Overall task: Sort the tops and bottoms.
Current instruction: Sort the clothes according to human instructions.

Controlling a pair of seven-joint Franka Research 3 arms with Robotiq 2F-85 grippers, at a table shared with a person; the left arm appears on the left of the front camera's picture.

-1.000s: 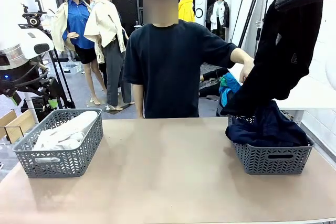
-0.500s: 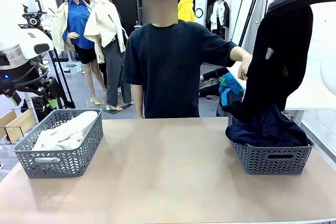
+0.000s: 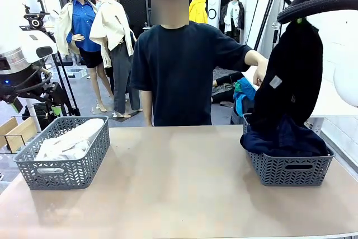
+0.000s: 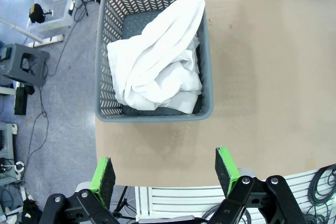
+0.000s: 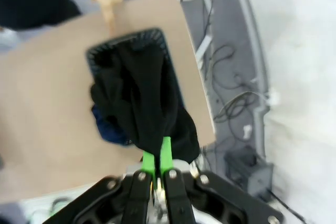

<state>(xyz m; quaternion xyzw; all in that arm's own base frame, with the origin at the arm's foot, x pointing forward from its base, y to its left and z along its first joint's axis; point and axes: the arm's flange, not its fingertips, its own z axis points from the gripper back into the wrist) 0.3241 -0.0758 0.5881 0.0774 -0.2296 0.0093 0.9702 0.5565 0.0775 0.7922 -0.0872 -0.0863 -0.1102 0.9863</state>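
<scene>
The white tops (image 3: 70, 141) lie bundled in the grey basket (image 3: 61, 166) at the table's left. From above, my left gripper (image 4: 164, 170) hangs open near the table edge, short of that basket (image 4: 105, 51) and its white tops (image 4: 157, 56). My right gripper (image 5: 157, 163) is shut on a black garment (image 5: 142, 98), one of the bottoms. The garment (image 3: 288, 79) hangs from the gripper (image 3: 300, 22) high over the right basket (image 3: 288, 169). Its lower end rests on the navy bottoms (image 3: 288, 138) inside. The person's hand (image 3: 260, 74) points down at the basket, clear of the garment.
The person stands at the table's far edge, behind the middle. The tan tabletop (image 3: 179, 183) between the two baskets is bare. My left arm's white body (image 3: 22, 65) sits beyond the left edge. Cables and floor lie off the right edge (image 5: 226, 124).
My right gripper has lowered the black garment, and it now hangs straighter and narrower over the right basket. The person's hand stays by it. The left gripper has not moved.
</scene>
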